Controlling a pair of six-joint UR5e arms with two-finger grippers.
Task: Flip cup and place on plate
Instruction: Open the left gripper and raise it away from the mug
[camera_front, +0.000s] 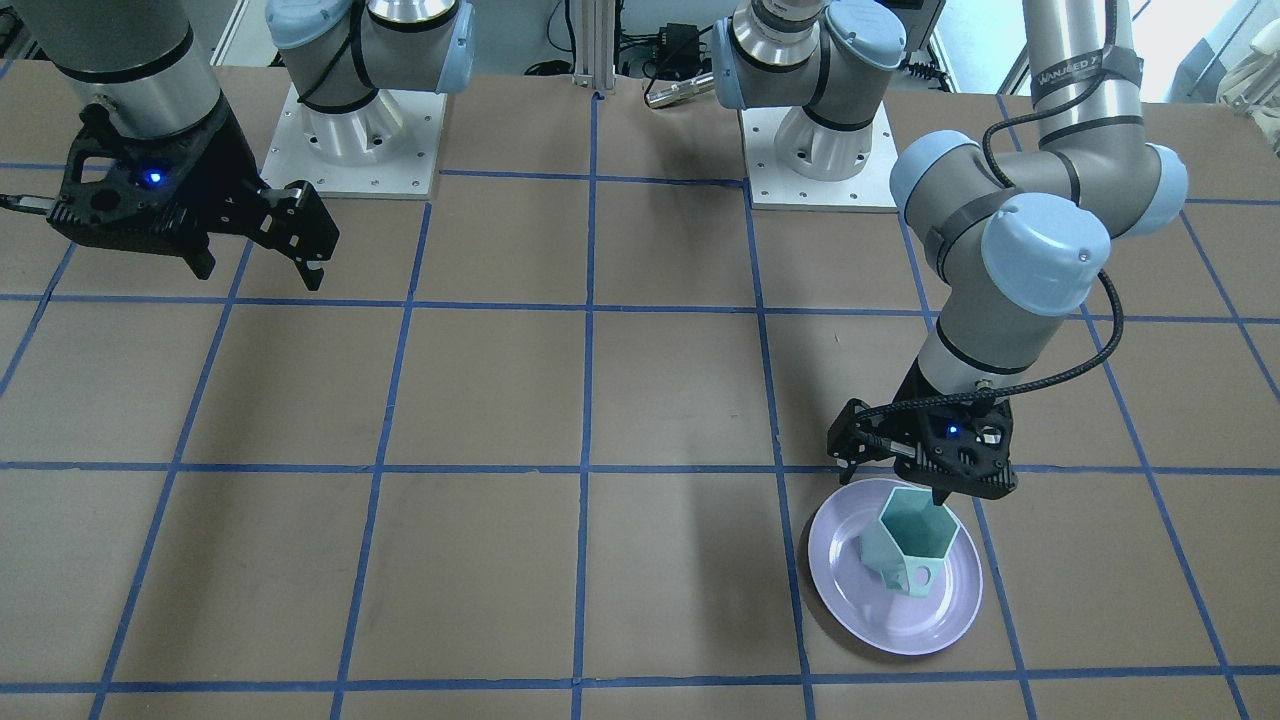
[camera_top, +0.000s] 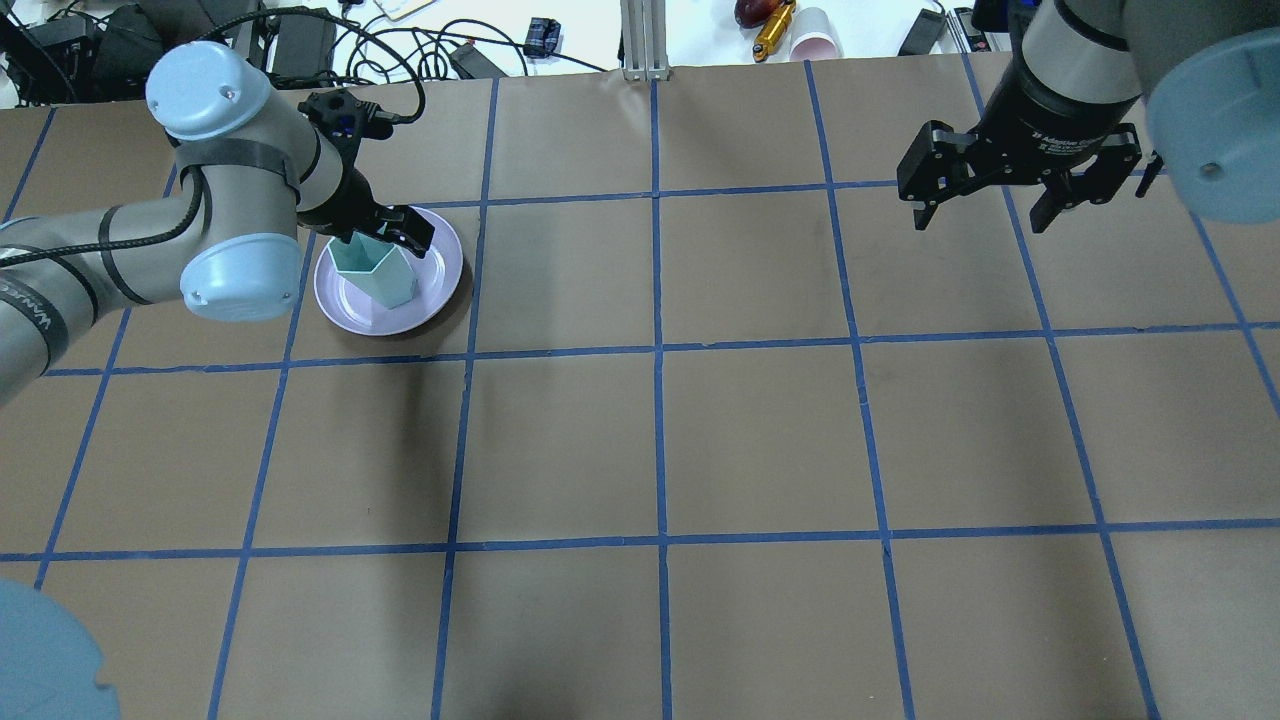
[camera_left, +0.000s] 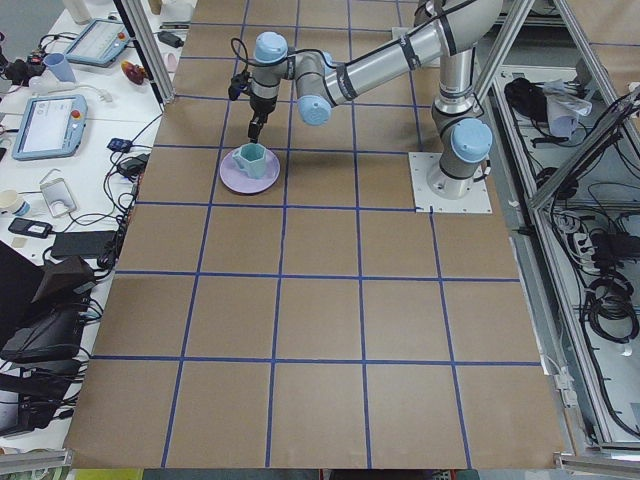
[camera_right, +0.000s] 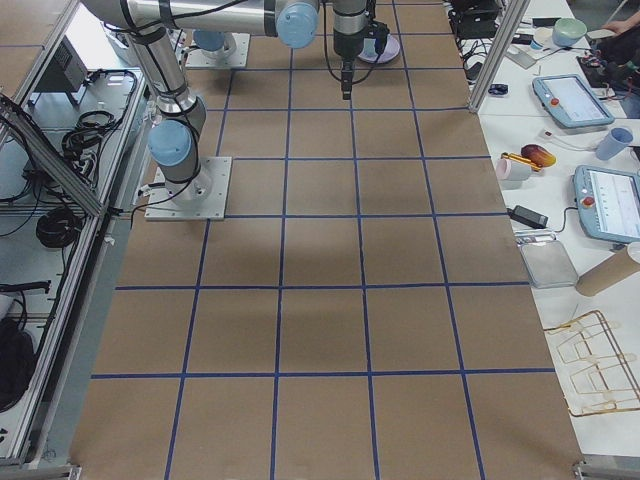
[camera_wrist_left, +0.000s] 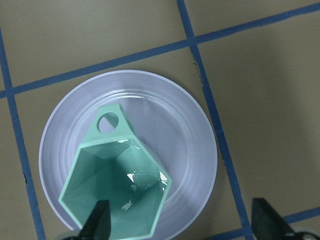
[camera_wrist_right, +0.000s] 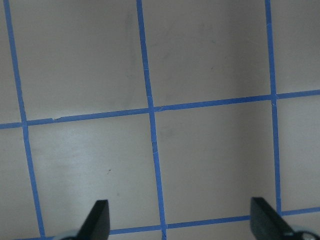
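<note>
The mint-green cup (camera_front: 915, 545) stands upright, mouth up, on the lavender plate (camera_front: 900, 620), its handle towards the plate's middle. They also show in the overhead view (cup (camera_top: 375, 275), plate (camera_top: 440, 268)) and the left wrist view (cup (camera_wrist_left: 117, 190), plate (camera_wrist_left: 185, 130)). My left gripper (camera_front: 895, 485) hangs just above the cup, open, its jaws wide apart. One fingertip (camera_wrist_left: 100, 222) is over the cup's rim and the other is off to the side over the plate's edge. My right gripper (camera_top: 982, 215) is open and empty, high above bare table on the other side.
The table is brown paper with a blue tape grid. The two arm bases (camera_front: 365, 140) stand at the robot's edge. Cables and small items (camera_top: 790, 30) lie beyond the far edge. The plate sits near the far left part of the table (camera_left: 235, 180).
</note>
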